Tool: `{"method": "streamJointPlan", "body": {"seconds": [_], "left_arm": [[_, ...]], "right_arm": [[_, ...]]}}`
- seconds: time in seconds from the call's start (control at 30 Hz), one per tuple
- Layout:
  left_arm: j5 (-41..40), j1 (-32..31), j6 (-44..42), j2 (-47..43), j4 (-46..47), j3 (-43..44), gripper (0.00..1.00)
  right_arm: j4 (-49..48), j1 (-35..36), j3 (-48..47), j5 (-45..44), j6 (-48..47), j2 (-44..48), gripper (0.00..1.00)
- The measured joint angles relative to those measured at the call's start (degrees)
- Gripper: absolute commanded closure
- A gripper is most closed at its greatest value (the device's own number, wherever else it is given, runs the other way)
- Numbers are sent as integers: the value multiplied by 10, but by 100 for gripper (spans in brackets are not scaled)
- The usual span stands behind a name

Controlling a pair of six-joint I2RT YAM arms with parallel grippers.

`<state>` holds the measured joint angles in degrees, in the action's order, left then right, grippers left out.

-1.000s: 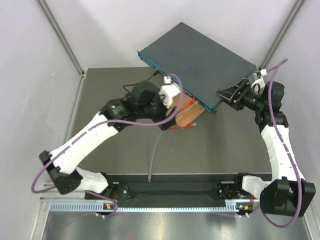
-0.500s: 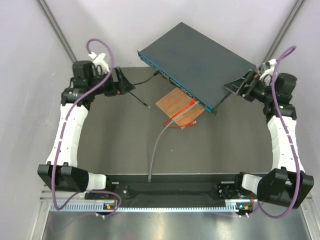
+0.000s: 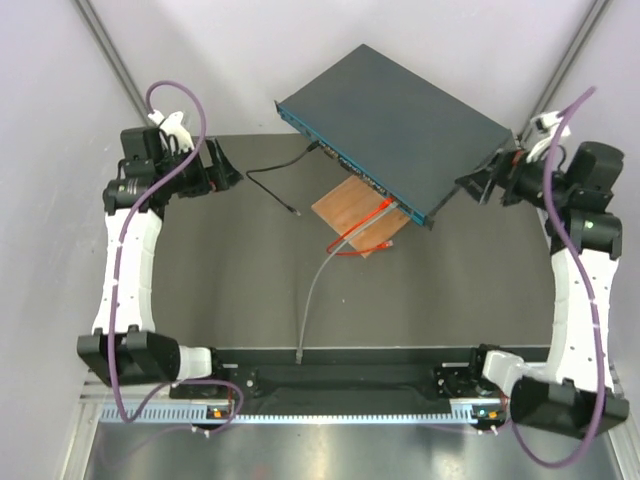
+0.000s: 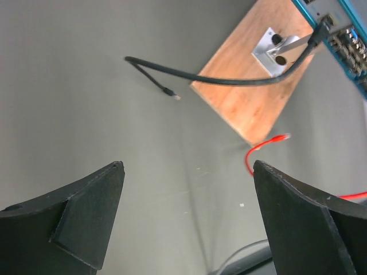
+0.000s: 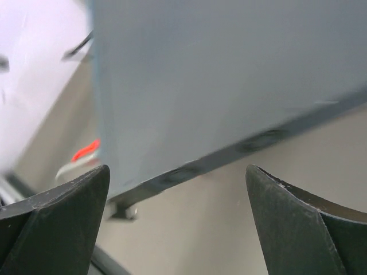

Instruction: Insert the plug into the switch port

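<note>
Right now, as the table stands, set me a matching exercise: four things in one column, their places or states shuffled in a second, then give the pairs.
Things:
1. black cable
2. grey cable
3. wooden board
4. left gripper

Places or states:
A. open, holding nothing
B. lies below the front edge of the switch
C. runs toward the near edge of the table
D. one end at the switch's front face, other end loose on the table

Pairs: 1-D, 2-C, 3-B, 4-A.

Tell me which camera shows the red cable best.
Top external: the red cable shows nearly whole, looping off the wooden board by the switch. Left wrist catches only one end and a curve; right wrist, a red blur.
</note>
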<state>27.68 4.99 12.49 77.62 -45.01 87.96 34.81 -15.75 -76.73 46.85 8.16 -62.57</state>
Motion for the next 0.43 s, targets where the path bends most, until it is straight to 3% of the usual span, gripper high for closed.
{"method": "streamJointPlan", "body": {"seconds": [0.23, 0.43], "left_arm": [[-28, 0, -55, -116, -20, -37, 1], [-49, 0, -80, -184, -38, -60, 1]], "right_arm": [[52, 129, 11, -78, -84, 88, 0], [75, 143, 49, -126, -123, 139, 0]]}}
